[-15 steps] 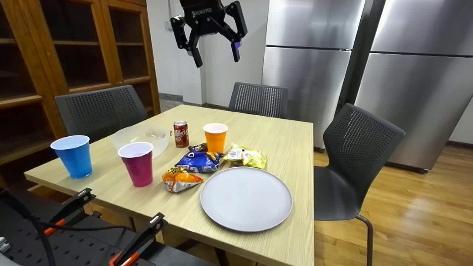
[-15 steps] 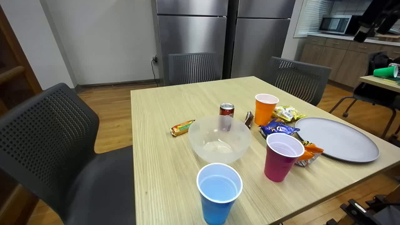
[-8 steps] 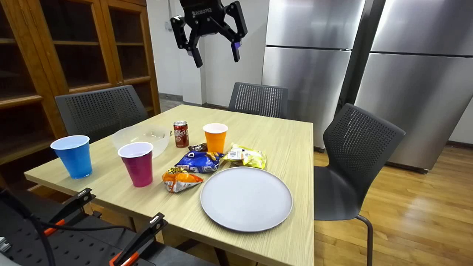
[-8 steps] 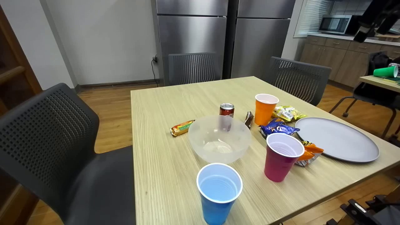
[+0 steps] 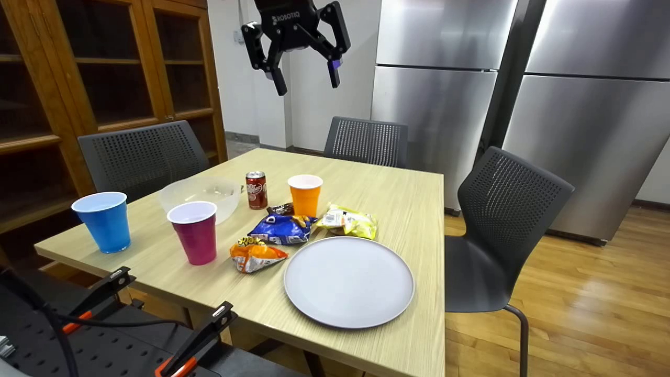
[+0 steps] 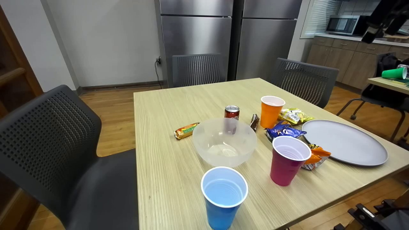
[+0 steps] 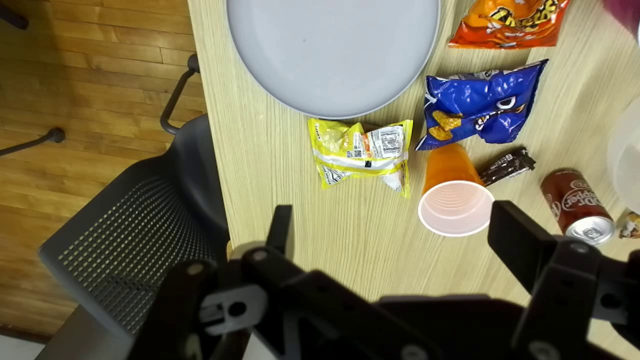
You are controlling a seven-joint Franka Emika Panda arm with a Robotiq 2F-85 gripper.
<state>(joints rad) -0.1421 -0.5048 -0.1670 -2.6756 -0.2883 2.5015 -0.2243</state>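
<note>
My gripper point(image 5: 308, 88) is open and holds nothing, high above the table; it also shows in the wrist view point(image 7: 391, 220). Below it stand an upright orange cup point(image 5: 305, 201) and a red soda can point(image 5: 256, 191). A yellow snack bag point(image 7: 362, 152) and a blue bag point(image 7: 482, 105) lie beside the cup, with a dark wrapped bar point(image 7: 507, 165). An orange bag point(image 5: 256, 256) lies near the grey plate point(image 5: 349, 283). A magenta cup point(image 6: 287, 166), a blue cup point(image 6: 223, 207) and a translucent bowl point(image 6: 220, 156) stand nearby. A gold-wrapped bar point(image 6: 186, 130) lies by the bowl.
The light wooden table point(image 5: 392, 193) has dark chairs around it, one at its side point(image 5: 487, 251). Black clamps point(image 5: 209, 324) stick up at the near edge. A wooden cabinet point(image 5: 104, 68) and steel refrigerators point(image 5: 434, 104) stand behind.
</note>
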